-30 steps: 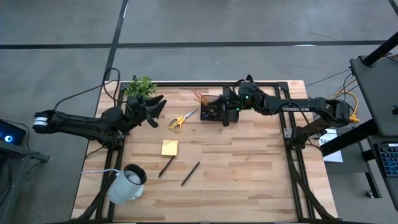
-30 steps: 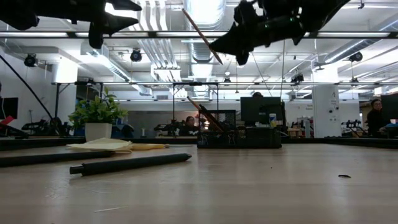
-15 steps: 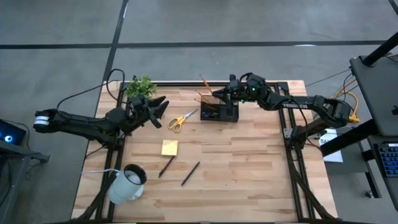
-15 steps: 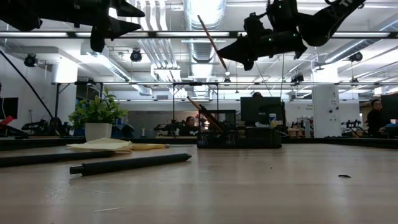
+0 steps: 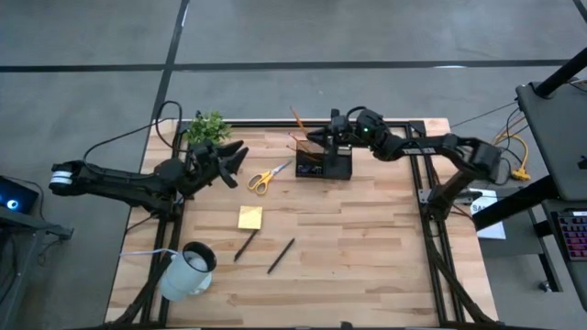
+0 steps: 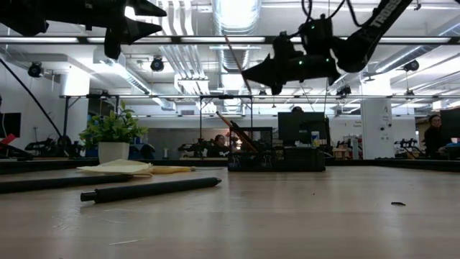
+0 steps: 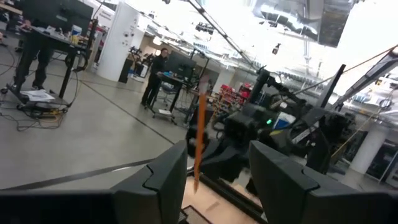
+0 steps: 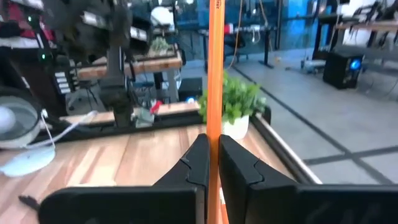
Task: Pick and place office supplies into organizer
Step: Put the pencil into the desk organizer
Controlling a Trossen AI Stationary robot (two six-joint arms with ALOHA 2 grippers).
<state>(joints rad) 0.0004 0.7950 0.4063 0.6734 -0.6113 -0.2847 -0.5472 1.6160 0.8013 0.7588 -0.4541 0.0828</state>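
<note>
Right gripper: we see the right gripper in the upper middle of the high view, above the far edge of the organizer, its fingers pressed together on an orange pencil that stands between them.

Held pencil: in the low view we see it as a thin slanted line near the top centre, well clear of the table; in the high view its tip pokes out toward the upper left of the organizer.

Organizer: we find the black organizer in the upper middle of the high view, on the table, with other orange pencils leaning out of its left end.

Left gripper: the left gripper hangs at the left of the high view, just left of the scissors, jaws wide and empty; we see its two fingers spread apart in the left wrist view.

Scissors: the yellow-handled scissors lie between the left gripper and the organizer.

Sticky-note pad: the yellow sticky-note pad sits at centre left, below the scissors.

Pens: two dark pens lie slanted at lower centre, just below the pad.

Other things: we note a small green plant at upper left and a white desk lamp at lower left.
</note>
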